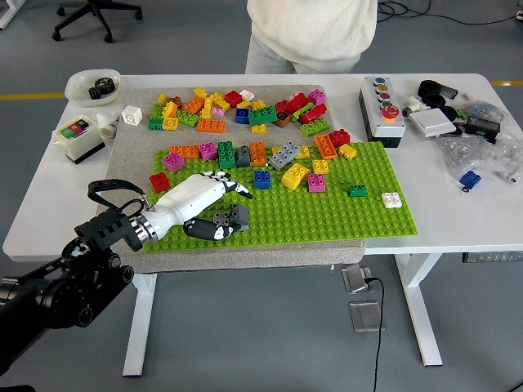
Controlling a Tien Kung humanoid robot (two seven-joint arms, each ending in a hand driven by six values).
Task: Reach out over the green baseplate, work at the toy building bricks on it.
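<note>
The green baseplate (327,216) lies on a grey mat in the middle of the table. My left hand (228,207), white with black fingers, rests on its near left part. The fingers are stretched out and raised, and the thumb lies low along the plate. A dark grey brick (235,216) sits on the plate just under the fingertips, not gripped. Loose bricks stand on the plate: blue (261,179), yellow (295,175), pink (316,183), a small green one (357,191) and a white one (391,199). A row of mixed bricks (237,153) lines the far edge.
A pile of coloured bricks (237,110) lies on the mat behind the plate. A person in a white sweater (310,33) stands at the far side, hands unseen. A button box (382,102) and clutter are at right, a white bowl (92,84) and a switch box (78,137) at left.
</note>
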